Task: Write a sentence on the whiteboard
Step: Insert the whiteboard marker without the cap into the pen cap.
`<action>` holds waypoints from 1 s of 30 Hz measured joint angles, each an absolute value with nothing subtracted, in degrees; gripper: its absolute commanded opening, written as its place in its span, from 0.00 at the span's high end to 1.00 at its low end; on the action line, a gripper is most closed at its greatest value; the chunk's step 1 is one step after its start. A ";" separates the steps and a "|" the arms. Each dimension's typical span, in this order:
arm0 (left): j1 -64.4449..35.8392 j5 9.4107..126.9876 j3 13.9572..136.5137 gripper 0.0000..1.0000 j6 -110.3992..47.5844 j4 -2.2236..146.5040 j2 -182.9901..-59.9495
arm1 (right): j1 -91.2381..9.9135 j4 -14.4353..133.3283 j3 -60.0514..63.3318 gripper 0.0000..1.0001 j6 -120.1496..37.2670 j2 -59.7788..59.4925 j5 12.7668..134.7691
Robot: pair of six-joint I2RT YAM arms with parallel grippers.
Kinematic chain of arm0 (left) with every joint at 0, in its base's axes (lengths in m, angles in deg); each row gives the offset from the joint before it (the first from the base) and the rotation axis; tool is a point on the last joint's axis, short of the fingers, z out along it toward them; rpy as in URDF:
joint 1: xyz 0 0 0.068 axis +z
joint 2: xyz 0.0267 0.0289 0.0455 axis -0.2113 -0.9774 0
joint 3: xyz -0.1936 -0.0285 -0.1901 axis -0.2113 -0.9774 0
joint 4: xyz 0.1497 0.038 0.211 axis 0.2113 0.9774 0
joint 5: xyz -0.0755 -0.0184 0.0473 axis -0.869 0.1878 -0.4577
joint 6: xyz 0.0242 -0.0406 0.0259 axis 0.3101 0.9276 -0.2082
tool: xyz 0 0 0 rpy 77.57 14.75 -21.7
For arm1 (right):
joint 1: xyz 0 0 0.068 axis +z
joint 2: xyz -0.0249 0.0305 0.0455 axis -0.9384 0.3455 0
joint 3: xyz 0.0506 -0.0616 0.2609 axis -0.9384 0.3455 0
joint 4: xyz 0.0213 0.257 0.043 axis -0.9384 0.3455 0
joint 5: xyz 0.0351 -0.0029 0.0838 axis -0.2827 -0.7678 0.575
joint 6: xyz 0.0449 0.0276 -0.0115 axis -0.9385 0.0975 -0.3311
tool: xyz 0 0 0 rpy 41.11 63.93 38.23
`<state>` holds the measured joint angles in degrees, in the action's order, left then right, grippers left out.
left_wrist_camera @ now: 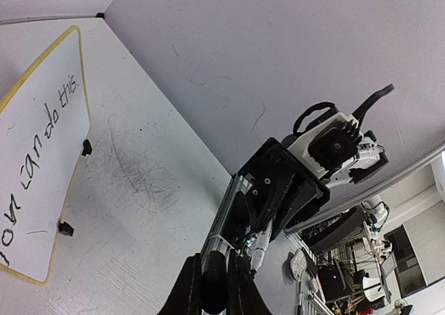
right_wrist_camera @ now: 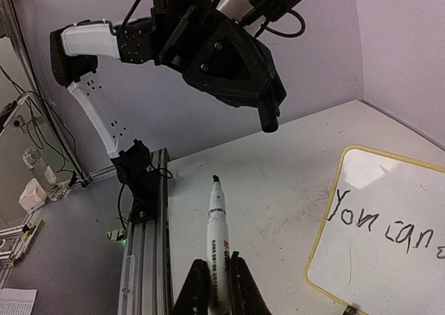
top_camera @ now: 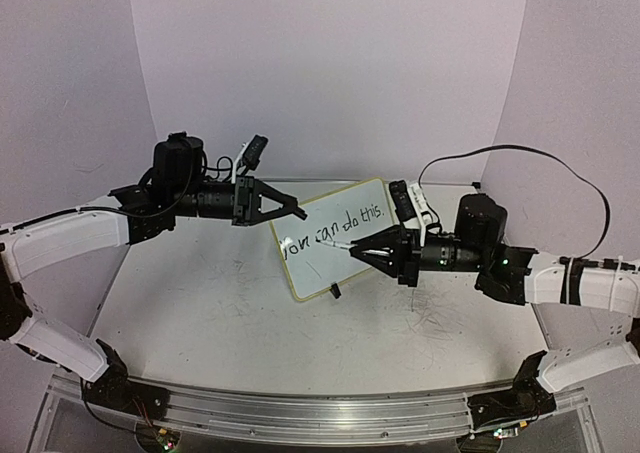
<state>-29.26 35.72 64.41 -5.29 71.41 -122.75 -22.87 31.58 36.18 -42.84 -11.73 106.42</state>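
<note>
The whiteboard (top_camera: 335, 263) with a pale yellow rim rests on the table centre, one black foot showing at its near edge. The sentence (top_camera: 335, 228) "You can do this." runs across it in black. My right gripper (top_camera: 362, 253) is shut on a white marker (top_camera: 347, 245), uncapped, tip pointing left. In the right wrist view the marker (right_wrist_camera: 218, 221) sits between the fingers (right_wrist_camera: 199, 280), its tip clear of the board (right_wrist_camera: 396, 259). My left gripper (top_camera: 298, 212) hovers by the board's upper left corner, shut on a black marker cap (left_wrist_camera: 213, 284).
A black cable (top_camera: 540, 158) loops at the back right. An aluminium rail (top_camera: 320, 408) runs along the near table edge. Faint grey scribbles (top_camera: 440, 323) mark the table. Purple walls enclose the back and sides.
</note>
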 measured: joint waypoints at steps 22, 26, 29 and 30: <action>-31.61 34.34 63.25 1.00 -4.59 67.61 -122.75 | -22.50 25.96 35.39 1.00 -45.26 -9.80 100.91; -31.96 34.38 63.25 1.00 -4.11 67.61 -122.75 | -22.50 25.77 35.39 1.00 -45.48 -9.65 100.21; -32.16 34.44 63.25 1.00 -3.96 67.61 -122.75 | -22.50 25.60 35.39 1.00 -45.50 -9.52 100.02; -32.19 34.44 63.25 1.00 -3.96 67.61 -122.75 | -22.50 25.55 35.39 1.00 -45.50 -9.43 100.02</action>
